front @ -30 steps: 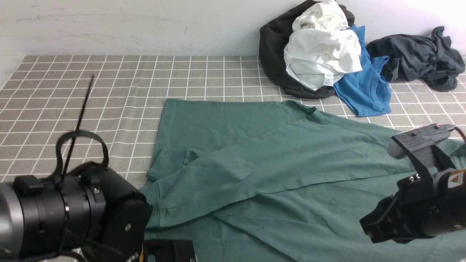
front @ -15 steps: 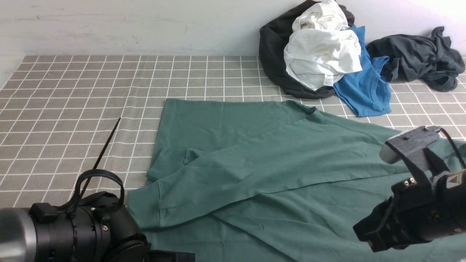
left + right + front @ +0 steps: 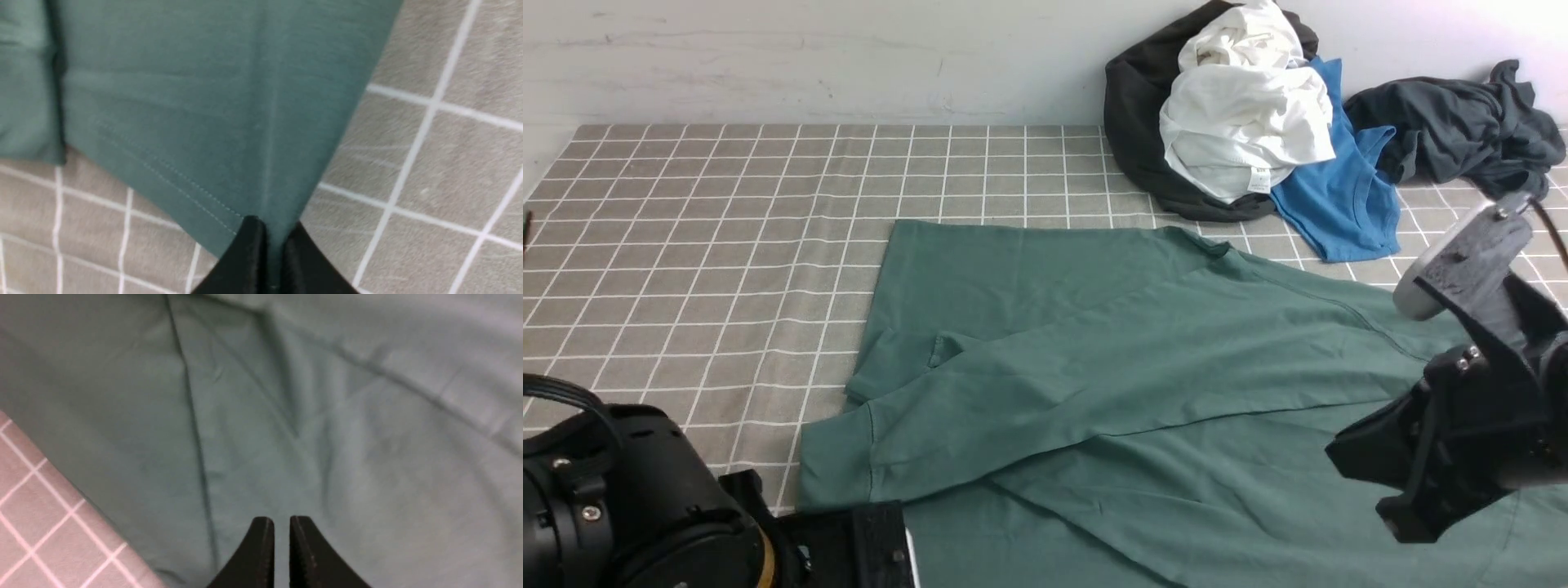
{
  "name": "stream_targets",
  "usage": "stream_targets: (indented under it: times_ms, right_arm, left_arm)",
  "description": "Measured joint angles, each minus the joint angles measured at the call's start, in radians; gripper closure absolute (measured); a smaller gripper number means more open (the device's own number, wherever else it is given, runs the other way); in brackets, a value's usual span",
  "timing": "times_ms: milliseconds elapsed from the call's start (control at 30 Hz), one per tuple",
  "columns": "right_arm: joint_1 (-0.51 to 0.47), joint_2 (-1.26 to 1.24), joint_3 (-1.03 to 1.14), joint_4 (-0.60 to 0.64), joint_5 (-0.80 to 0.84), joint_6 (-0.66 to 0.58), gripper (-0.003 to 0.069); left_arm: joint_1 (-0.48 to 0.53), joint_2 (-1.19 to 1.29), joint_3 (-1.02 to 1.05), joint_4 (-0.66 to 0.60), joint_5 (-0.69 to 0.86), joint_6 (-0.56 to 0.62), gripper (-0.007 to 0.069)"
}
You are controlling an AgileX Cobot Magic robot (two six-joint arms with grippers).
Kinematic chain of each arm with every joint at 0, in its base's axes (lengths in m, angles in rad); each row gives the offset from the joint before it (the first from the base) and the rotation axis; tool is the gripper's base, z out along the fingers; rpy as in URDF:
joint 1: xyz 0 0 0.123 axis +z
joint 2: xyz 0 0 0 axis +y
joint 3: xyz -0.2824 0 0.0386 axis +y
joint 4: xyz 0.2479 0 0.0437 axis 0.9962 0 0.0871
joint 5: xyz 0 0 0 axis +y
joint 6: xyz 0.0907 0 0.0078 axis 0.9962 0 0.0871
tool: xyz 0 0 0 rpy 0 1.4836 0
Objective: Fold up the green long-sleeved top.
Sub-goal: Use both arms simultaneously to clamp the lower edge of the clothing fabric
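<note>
Two arms flank the scene. The left arm (image 3: 629, 506) fills the lower left of the front view, over the checked table (image 3: 686, 204). Its wrist view shows the left fingers (image 3: 257, 239) closed tight on a stitched edge of the top (image 3: 1094, 343), with cloth pinched between them. The top lies spread on the table from the centre to the lower right of the frame, a sleeve folded across its body. At upper right, against the wall (image 3: 849, 57), sit a black garment (image 3: 1135, 122), white cloth (image 3: 1241, 114), a blue shirt (image 3: 1339, 196) and a grey garment (image 3: 1462, 122). The right arm (image 3: 1462, 425) hangs over the top's right side. The right fingers (image 3: 263, 543) stand almost together above green cloth, a thin slit between them, and I cannot tell whether they pinch any.
</note>
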Motion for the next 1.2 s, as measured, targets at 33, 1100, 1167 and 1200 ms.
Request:
stream_targets:
  times_ms: [33, 1100, 1167, 1200]
  right_arm:
    - [0.0, 0.005, -0.003, -0.072, 0.007, -0.007, 0.0574]
    - [0.0, 0.243, 0.332, -0.917, -0.236, 0.331, 0.0621]
    - [0.0, 0.243, 0.311, -0.917, -0.207, 0.392, 0.065]
    - [0.0, 0.243, 0.308, -0.917, -0.202, 0.398, 0.0652]
  left_arm:
    - [0.032, -0.007, 0.0, -0.013, 0.004, -0.012, 0.0612]
    - [0.151, -0.06, -0.037, -0.228, -0.008, -0.058, 0.0612]
    - [0.151, -0.07, -0.06, -0.257, -0.005, -0.061, 0.0612]
    - [0.151, -0.071, -0.062, -0.259, -0.005, -0.062, 0.0612]
